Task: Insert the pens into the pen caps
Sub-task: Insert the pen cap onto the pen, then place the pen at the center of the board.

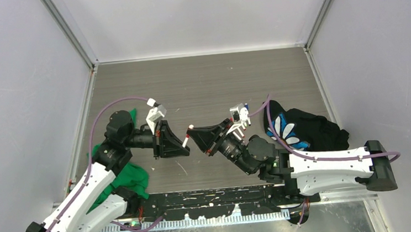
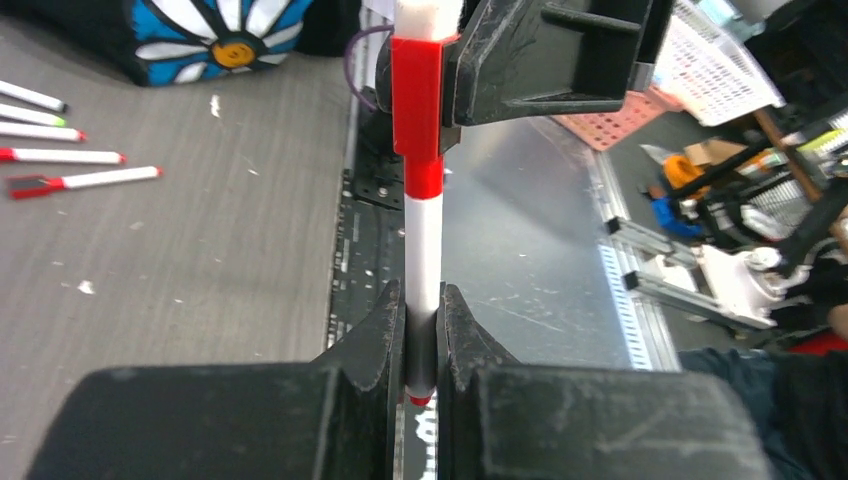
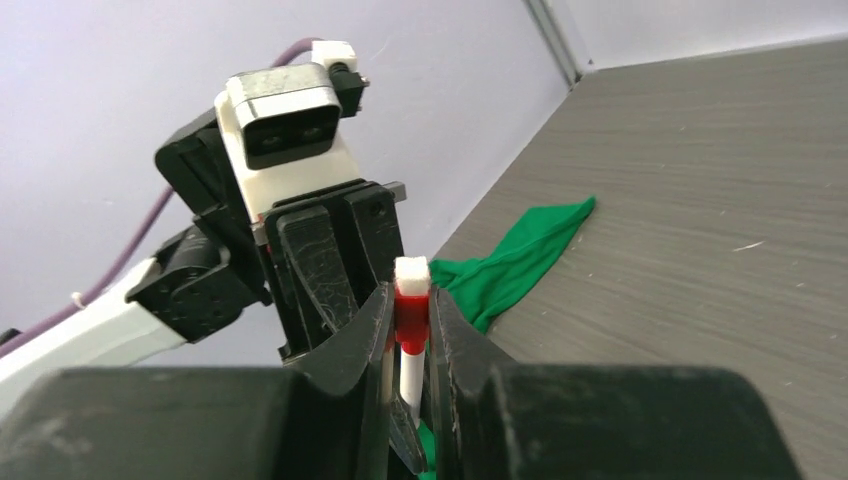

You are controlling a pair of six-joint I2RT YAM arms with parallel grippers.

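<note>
Capping step: left gripper pinches the pen, right gripper pinches the red cap just beyond the left fingertips; next likely the left gripper lets go.

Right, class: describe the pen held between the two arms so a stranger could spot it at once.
Start at the middle of the grey table. Raised above it is a white pen: the left gripper pinches its barrel, the right gripper its red cap. The other pens lie loose on the table.
</note>
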